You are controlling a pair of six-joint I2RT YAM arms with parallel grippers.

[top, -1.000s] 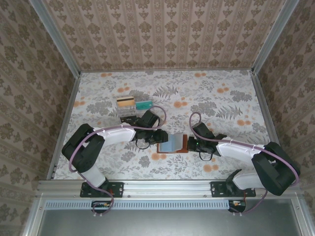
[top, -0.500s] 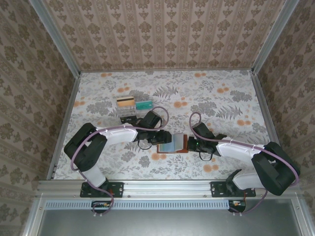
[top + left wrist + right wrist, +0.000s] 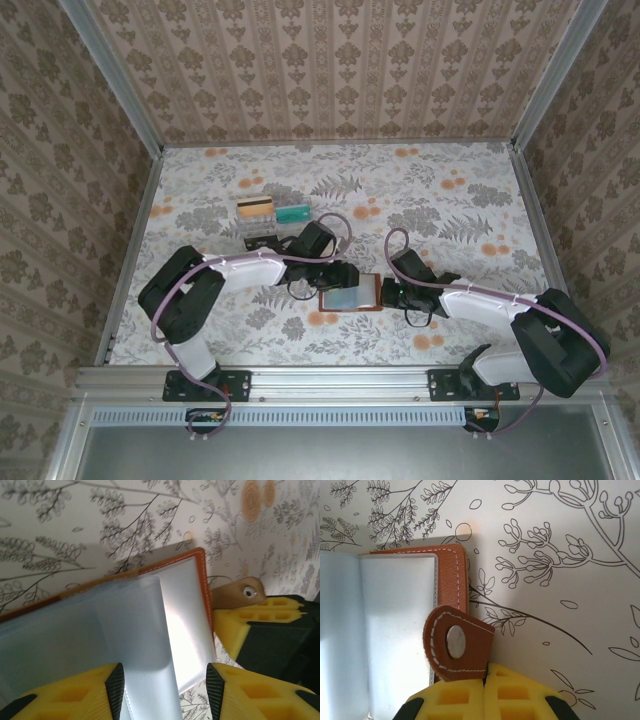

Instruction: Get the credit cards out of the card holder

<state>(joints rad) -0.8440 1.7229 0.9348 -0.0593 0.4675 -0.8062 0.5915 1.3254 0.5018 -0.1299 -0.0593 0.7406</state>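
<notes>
The left claw (image 3: 344, 278) is hovering over a small brown leather bifold card holder (image 3: 352, 298). The card holder is lying open on the floral-patterned table (image 3: 450, 200), directly under this claw's tips. The claw's yellow fingers (image 3: 260, 695) are standing apart and straddling a frosted blue-grey plastic sleeve (image 3: 125, 630), which is standing raised off the page beneath it. The sleeve is not filling the gap: a strip of the lower page is showing between the sleeve's edge and the finger on the right of the wrist view. Whether the other pad is touching the sleeve, I cannot tell.

The right claw (image 3: 387, 294) is sitting at the card holder's edge on the side facing away from the left claw. Its two fingers are pressing together on the rounded brown leather snap tab (image 3: 456, 645). The tab, with its silver stud, is sticking out past the fingertips and overlapping the stitched rim of the card holder, which is lying ahead and to the left of this claw.

Beyond the left claw, on its outer side and well apart from the card holder, three cards are lying flat on the table. A tan card with a dark stripe (image 3: 256, 207) and a teal card (image 3: 293, 213) are lying just beside each other. A dark card (image 3: 262, 241) is lying nearer, close to the left arm.
</notes>
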